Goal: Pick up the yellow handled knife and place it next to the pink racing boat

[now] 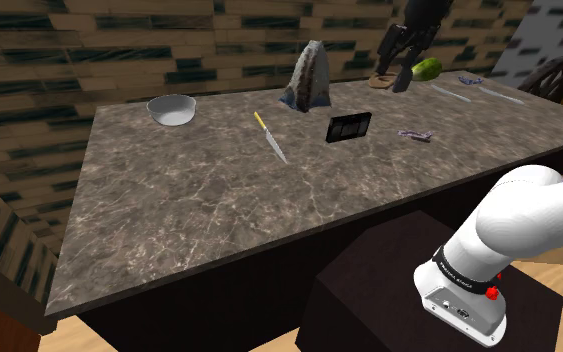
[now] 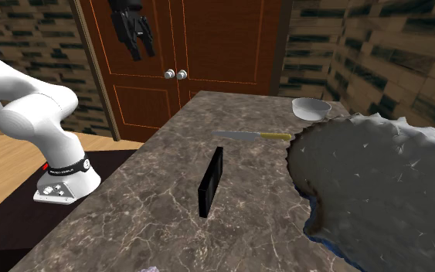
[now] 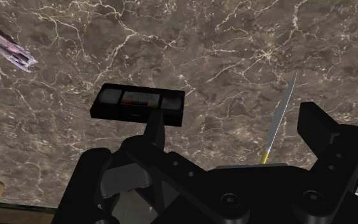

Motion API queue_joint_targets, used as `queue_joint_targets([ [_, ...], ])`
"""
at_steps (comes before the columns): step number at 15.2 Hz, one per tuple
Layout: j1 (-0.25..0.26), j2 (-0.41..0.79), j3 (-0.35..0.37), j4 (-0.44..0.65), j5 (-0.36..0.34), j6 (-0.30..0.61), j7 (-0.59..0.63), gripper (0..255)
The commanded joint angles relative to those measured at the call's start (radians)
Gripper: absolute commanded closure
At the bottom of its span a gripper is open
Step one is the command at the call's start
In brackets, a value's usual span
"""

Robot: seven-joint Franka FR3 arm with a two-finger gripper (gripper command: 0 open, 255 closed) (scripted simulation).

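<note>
Hovering well clear of the black cassette, fingers spread, empty. Risks skidding the flat knife beside that cassette, or pinching blade instead of yellow handle.

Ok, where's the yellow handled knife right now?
In the shoulder view the knife lies flat on the marbled table, between the white bowl on its left and the black cassette on its right, touching neither.

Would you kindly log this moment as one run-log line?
gripper: open, above table, empty | knife: flat on table, not held | stage: pre-grasp
</note>
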Motion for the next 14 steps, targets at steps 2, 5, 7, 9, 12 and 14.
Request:
queue_joint_targets([
  [2, 0.000, 0.030, 0.005, 0.000, 0.004, 0.024, 0.012, 0],
  [5, 0.001, 0.126, 0.021, 0.009, 0.015, 0.091, 0.045, 0],
  [7, 0.002, 0.193, 0.031, 0.021, 0.021, 0.134, 0.067, 0],
  [9, 0.002, 0.262, 0.040, 0.038, 0.025, 0.173, 0.089, 0],
  [12, 0.002, 0.370, 0.054, 0.073, 0.031, 0.227, 0.120, 0],
  [14, 0.002, 0.444, 0.062, 0.103, 0.033, 0.259, 0.140, 0],
])
